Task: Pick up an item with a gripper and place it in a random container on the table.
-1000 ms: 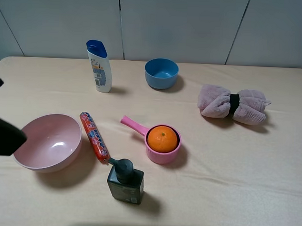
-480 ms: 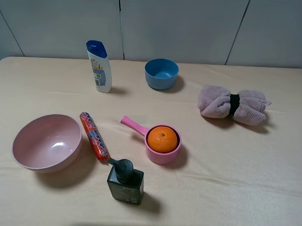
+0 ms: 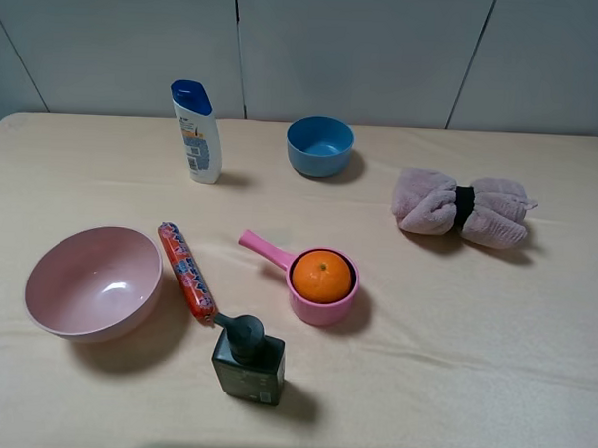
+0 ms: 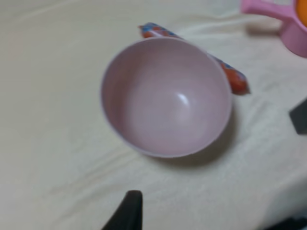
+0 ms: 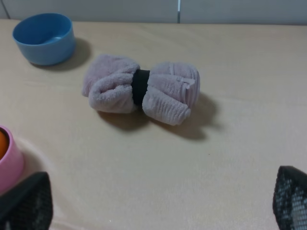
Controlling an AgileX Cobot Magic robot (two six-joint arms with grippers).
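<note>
Beige table (image 3: 492, 342), orange (image 3: 322, 276) in saucepan (image 3: 321, 296), unchanged, arms prob. withdrawn

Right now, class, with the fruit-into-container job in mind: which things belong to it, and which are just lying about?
Job: orange, sitting in the pink saucepan.

Lying about: large pink bowl, blue bowl, red sausage tube, shampoo bottle, dark pump bottle, rolled towel.

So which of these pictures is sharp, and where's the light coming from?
The exterior high view is sharp; shadows fall toward the near right of the orange's saucepan and dark bottle, so light comes from above and behind. The left wrist view is blurred, with a soft glare spot inside the pink bowl.
</note>
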